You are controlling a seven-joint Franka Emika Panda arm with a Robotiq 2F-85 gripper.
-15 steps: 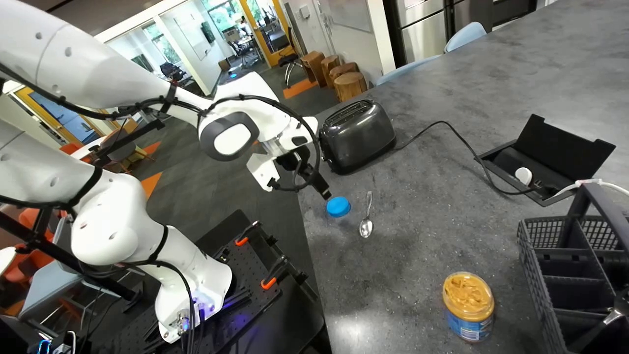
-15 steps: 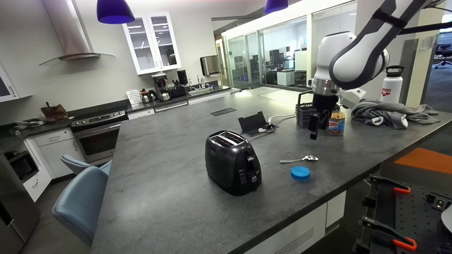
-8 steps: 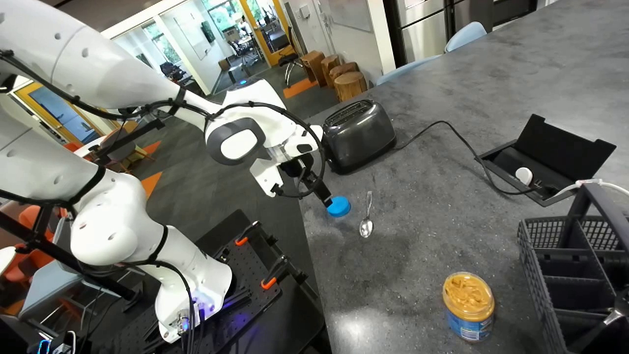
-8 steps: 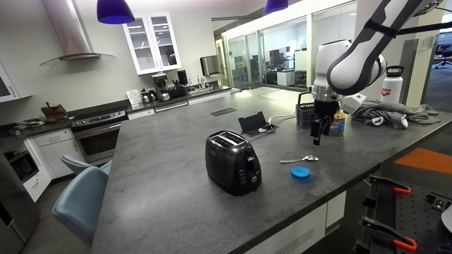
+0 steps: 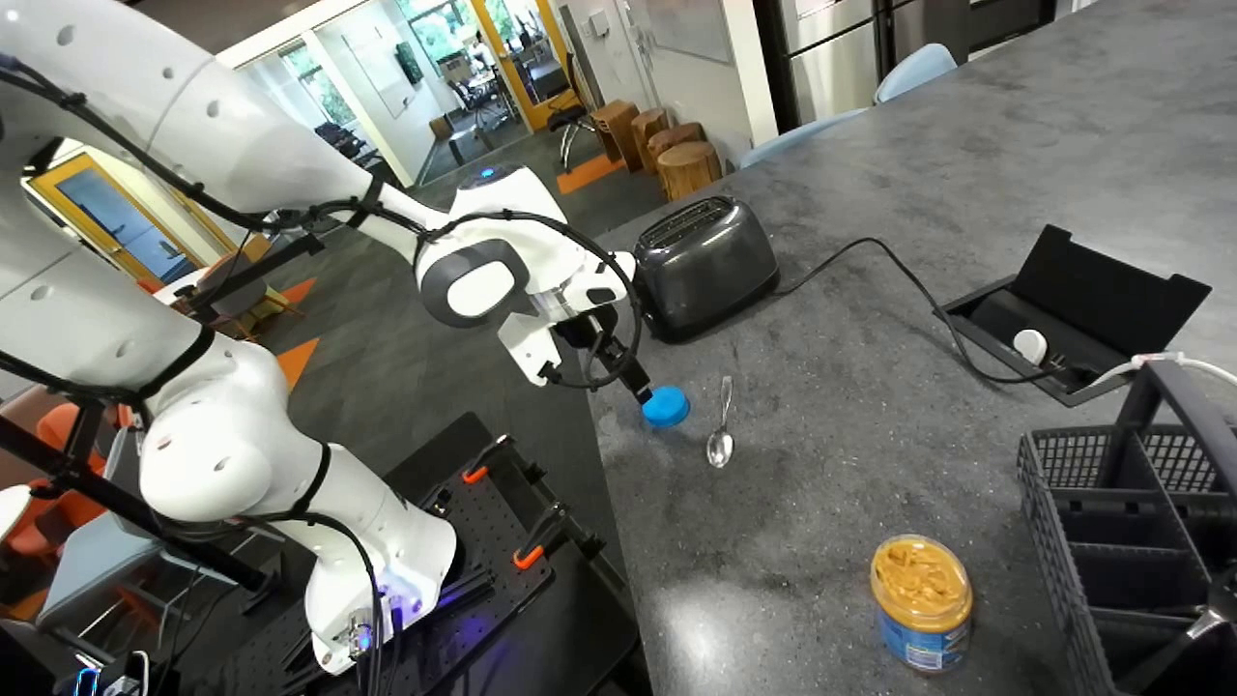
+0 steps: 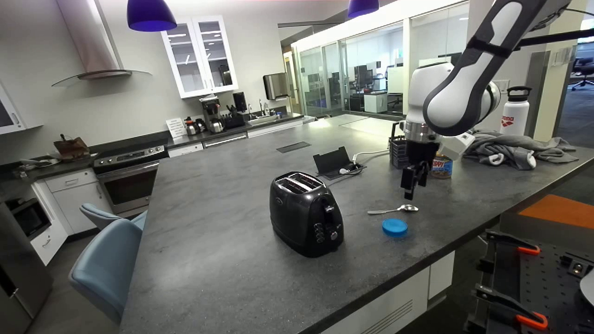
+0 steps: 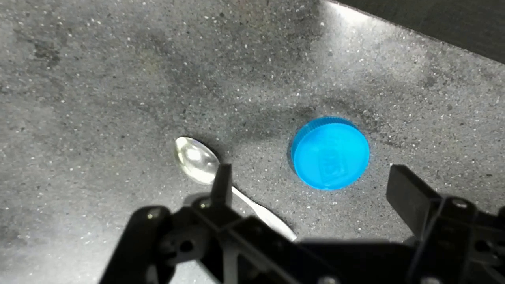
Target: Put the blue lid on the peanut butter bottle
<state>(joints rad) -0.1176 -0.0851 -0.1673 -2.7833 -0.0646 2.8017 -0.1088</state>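
The blue lid [image 5: 666,407] lies flat on the grey counter near its edge; it also shows in an exterior view [image 6: 395,227] and the wrist view [image 7: 331,156]. The peanut butter bottle [image 5: 921,604] stands upright and uncovered, with tan peanut butter showing at its mouth. In an exterior view [image 6: 442,167] the arm partly hides it. My gripper [image 7: 309,173] is open and empty, pointing down above the counter. In the wrist view the lid lies ahead of the gap between the fingertips, nearer the right finger. The gripper also shows in both exterior views [image 5: 643,394] [image 6: 415,189], not touching the lid.
A metal spoon [image 7: 197,161] lies beside the lid, partly under the left finger in the wrist view. A black toaster [image 5: 704,271] stands close to the gripper. A grey basket [image 5: 1053,580] stands beside the bottle. An open black outlet box [image 5: 1063,309] lies farther back.
My gripper has come down closer to the counter and, over the last half second, shifted slightly toward the toaster. The lid, bottle and spoon have not moved.
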